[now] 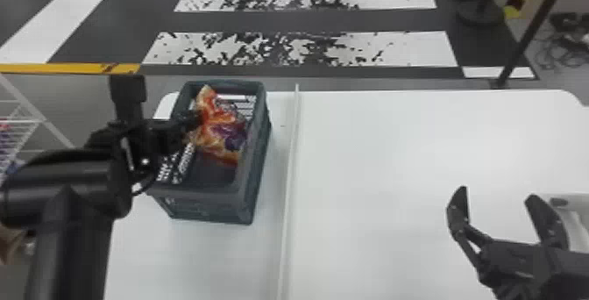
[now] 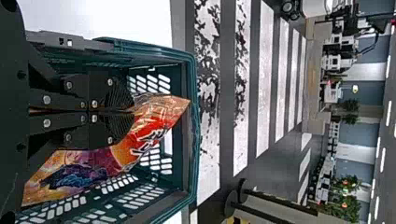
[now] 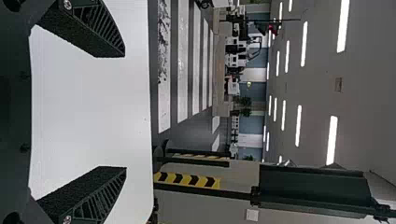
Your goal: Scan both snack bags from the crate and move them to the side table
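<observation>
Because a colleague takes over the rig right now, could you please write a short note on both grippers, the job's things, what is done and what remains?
Left gripper: shut on a snack bag, inside the crate.
Right gripper: open and empty, above the table.
Crate: on the table's left part.
Done: one bag gripped; whether anything is scanned, I cannot tell.
Left: lift this bag out, scan it if needed, move it to the side table. The second bag's place and state: please check.
</observation>
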Robot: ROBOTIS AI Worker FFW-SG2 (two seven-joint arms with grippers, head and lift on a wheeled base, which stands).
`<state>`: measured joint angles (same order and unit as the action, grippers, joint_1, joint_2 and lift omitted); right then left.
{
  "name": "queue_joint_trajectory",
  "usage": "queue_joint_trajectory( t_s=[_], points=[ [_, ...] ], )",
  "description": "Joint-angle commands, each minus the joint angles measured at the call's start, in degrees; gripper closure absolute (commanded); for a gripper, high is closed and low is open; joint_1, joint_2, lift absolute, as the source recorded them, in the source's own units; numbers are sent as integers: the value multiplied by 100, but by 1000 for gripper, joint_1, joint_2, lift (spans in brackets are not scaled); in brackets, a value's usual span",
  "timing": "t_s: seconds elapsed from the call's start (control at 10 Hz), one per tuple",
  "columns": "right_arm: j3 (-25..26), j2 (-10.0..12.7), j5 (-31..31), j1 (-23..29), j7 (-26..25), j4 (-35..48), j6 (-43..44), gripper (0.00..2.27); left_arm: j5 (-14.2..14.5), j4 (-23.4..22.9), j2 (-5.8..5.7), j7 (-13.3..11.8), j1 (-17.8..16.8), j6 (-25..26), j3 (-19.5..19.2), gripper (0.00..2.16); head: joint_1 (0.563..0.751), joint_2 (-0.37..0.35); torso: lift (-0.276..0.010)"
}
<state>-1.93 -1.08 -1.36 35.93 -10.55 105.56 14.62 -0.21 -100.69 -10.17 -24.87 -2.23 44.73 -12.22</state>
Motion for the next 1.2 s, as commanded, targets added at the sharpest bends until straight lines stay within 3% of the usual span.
queue_joint_trajectory(
  t_s=[0.0, 0.2, 0.4, 0.6, 0.7, 1.0, 1.1],
  points=[
    [0, -6, 13, 11, 0, 0, 0, 63, 57, -328, 7, 17, 109, 76, -123, 2135, 695, 99, -75],
    [9, 3, 22, 11, 0, 0, 0, 63, 259, -1023, 24, 35, 346, 392, -351, 2135, 695, 106, -75],
    [9, 11, 22, 2, 0, -9, -17, 63, 962, -1620, 51, 61, 610, 568, -738, 2135, 695, 116, -75],
    [9, 11, 22, 11, 0, 0, -17, 63, 1182, -2165, 68, 52, 768, 761, -887, 2135, 695, 118, -75],
    [9, 11, 22, 20, 0, 0, -17, 63, 1436, -2455, 94, 70, 830, 919, -1090, 2135, 695, 116, -75],
    [9, 3, 22, 20, 0, 0, -17, 63, 2096, -3308, -20, 114, 1181, 1253, -1679, 2135, 695, 131, -75],
    [9, 11, 22, 11, 0, 0, -17, 66, 2447, -3563, -20, 105, 1313, 1288, -1837, 2138, 695, 138, -75]
  ],
)
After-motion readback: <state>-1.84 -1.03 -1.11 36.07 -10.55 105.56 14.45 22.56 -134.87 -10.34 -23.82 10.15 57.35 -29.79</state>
